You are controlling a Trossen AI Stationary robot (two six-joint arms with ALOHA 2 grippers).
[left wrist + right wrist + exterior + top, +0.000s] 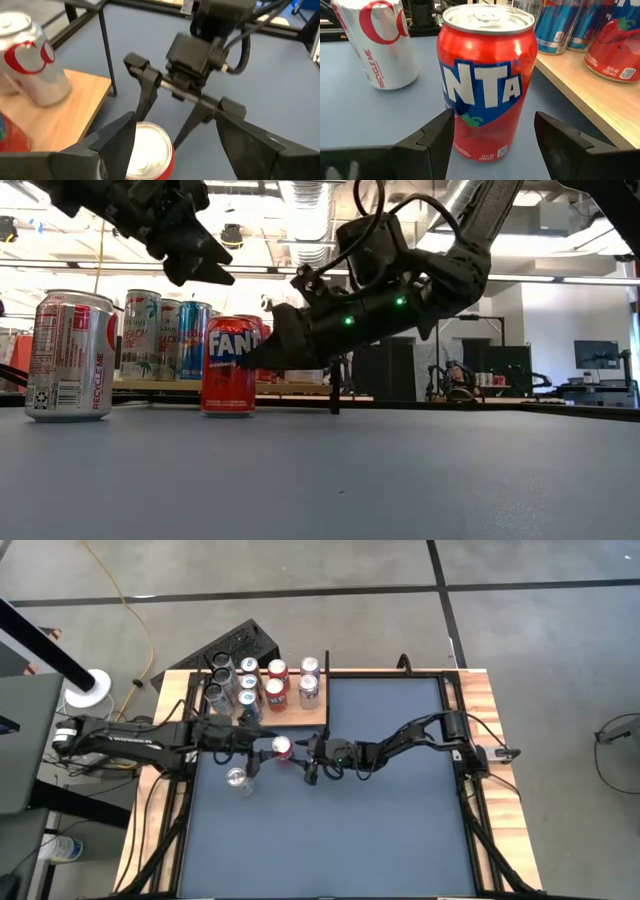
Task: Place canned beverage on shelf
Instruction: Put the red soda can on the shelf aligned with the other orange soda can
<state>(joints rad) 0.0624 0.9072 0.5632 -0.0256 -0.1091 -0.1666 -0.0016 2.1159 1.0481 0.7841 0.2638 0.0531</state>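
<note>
A red Fanta can (487, 80) stands upright on the blue tabletop (400, 820), just in front of the wooden shelf (292, 722). It also shows in the low view (228, 365). My right gripper (495, 127) is open and level with the can, one finger on either side of its lower half; I see no touch. My left gripper (172, 132) is open and hangs above the can's silver top (150, 152), well clear of it in the low view (200, 260).
A silver can (238, 780) stands on the table near the left arm; it also shows in the right wrist view (380, 42). Several cans (262, 682) stand on the shelf, which has thin black posts (107, 50). The table's right and near parts are open blue surface.
</note>
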